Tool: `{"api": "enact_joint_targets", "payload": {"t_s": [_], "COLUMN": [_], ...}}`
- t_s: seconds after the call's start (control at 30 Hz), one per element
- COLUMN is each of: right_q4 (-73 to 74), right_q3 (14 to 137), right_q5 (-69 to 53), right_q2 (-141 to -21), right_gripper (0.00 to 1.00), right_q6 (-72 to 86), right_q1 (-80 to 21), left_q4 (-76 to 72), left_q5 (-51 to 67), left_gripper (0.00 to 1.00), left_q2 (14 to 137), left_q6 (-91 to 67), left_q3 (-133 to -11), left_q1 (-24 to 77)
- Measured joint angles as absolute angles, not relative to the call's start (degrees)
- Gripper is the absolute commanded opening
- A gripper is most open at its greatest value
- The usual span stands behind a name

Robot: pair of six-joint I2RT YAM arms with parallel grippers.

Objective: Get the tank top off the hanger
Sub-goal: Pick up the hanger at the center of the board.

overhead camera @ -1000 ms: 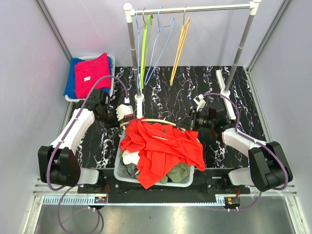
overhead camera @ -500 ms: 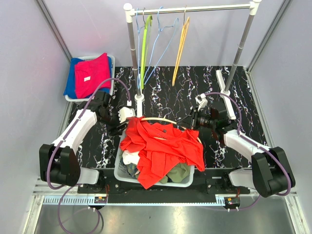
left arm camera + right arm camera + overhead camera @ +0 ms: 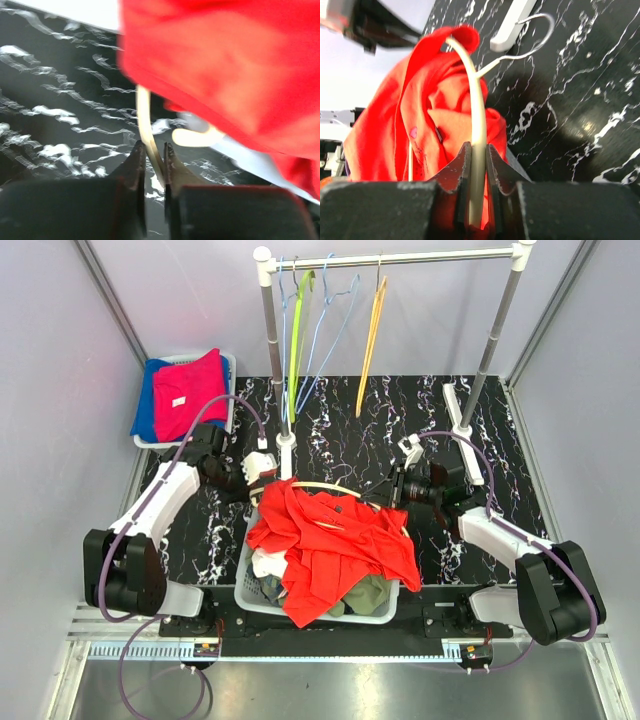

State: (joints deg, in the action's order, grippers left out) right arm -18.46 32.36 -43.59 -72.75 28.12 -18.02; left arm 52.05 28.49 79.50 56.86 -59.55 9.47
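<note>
Right fingers (image 3: 461,172) on hanger (image 3: 479,115), left fingers (image 3: 135,167) likely

The red tank top (image 3: 335,540) lies on its cream plastic hanger (image 3: 320,484), over the grey plastic laundry basket (image 3: 243,585) at the near middle of the black marbled table (image 3: 400,410). Behind stands the metal clothes rack (image 3: 430,255); at far left sits a small basket of folded cloths (image 3: 231,375).
</note>
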Motion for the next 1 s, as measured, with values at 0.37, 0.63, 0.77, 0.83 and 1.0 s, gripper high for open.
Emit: {"api": "enact_joint_targets", "payload": {"t_s": [0.37, 0.63, 0.77, 0.83, 1.0], "right_q4": [-18.2, -19.3, -19.4, -19.1, -16.2], "right_q3": [31.6, 31.6, 31.6, 31.6, 31.6], "right_q5": [-44.2, -45.8, -46.3, -46.6, -46.7], "right_q2": [-71.3, -66.0, -61.5, -58.9, -51.6], "right_gripper": [0.19, 0.21, 0.20, 0.20, 0.18], "right_q6": [28.6, 30.2, 31.0, 31.1, 31.2], "right_q1": [-18.5, -18.5, -18.5, -18.5, -18.7], "left_q4": [49.1, 47.7, 46.1, 45.1, 42.5], "left_q5": [26.3, 24.8, 23.5, 22.3, 19.8], "left_gripper": [0.00, 0.00, 0.00, 0.00, 0.00], "left_q2": [75.2, 63.0, 54.6, 49.9, 41.3], "left_q6": [52.8, 50.7, 51.0, 51.0, 51.1], "left_q3": [-60.0, -61.7, -60.7, -59.3, -55.6], "left_q1": [9.6, 10.6, 12.4, 13.8, 17.1]}}
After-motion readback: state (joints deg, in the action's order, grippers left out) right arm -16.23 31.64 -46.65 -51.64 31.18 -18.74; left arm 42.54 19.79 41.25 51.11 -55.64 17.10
